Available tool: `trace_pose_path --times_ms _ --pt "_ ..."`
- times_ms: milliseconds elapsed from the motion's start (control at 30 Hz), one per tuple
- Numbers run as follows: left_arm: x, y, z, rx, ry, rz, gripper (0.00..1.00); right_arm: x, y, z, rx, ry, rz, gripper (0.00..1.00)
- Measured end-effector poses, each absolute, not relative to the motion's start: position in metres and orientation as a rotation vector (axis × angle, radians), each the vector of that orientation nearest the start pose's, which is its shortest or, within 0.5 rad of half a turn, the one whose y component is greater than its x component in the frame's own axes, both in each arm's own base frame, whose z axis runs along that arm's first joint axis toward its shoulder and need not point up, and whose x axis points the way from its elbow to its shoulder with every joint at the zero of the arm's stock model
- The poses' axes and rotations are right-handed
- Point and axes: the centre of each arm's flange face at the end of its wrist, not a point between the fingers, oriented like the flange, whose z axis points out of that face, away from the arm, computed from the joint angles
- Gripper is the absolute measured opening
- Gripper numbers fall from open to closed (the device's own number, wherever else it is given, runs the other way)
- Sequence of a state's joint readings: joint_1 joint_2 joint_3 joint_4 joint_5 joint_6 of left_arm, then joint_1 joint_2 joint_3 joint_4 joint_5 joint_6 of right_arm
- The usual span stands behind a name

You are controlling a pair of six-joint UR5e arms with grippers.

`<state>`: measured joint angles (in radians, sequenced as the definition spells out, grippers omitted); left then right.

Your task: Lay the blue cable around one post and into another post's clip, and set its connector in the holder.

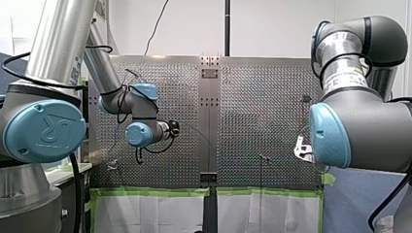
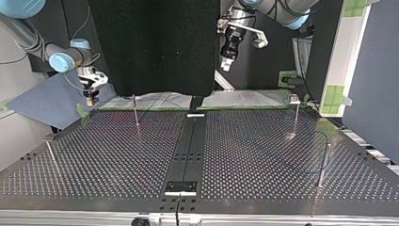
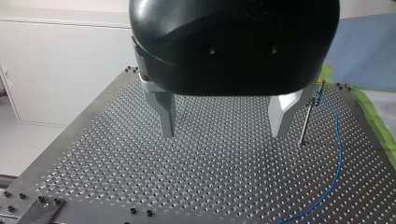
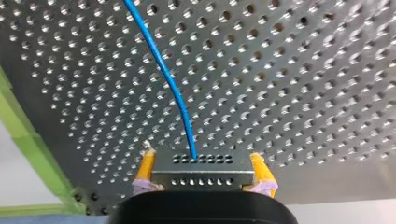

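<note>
In the right wrist view my right gripper is shut on a grey multi-hole connector, with its yellow pads on both ends. The blue cable runs from the connector's face out over the perforated plate. In the top view this gripper hangs at the far left edge of the table. My left gripper is open above the plate, nothing between its metal fingers. A loop of the blue cable lies beside it, passing a thin post. In the top view the left gripper hovers high.
Thin posts stand on the plate in the top view: one at the back left, one with a clip head at the back right, one at the right and one at the left. A black bracket sits front centre.
</note>
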<state>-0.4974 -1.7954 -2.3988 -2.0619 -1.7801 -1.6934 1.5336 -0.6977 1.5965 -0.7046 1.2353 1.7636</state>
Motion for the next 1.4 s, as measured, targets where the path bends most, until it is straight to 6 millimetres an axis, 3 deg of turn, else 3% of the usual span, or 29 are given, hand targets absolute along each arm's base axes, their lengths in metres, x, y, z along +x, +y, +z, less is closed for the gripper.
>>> trace_pose_path --times_ms 300,733,1133,1400 --pt "0.288 -0.285 0.139 0.123 1.549 -0.331 1.00 0.165 -0.649 0.061 1.466 -1.353 1.506 0.00" --pt "0.290 -0.284 0.140 0.119 1.543 -0.330 1.00 0.230 -0.636 0.139 1.451 -1.258 1.673 0.00" --pt "0.291 -0.283 0.140 0.116 1.543 -0.327 1.00 0.244 -0.635 0.205 1.401 -1.157 1.734 0.00" --pt "0.291 -0.282 0.140 0.113 1.544 -0.326 1.00 0.241 -0.636 0.214 1.395 -1.164 1.697 0.00"
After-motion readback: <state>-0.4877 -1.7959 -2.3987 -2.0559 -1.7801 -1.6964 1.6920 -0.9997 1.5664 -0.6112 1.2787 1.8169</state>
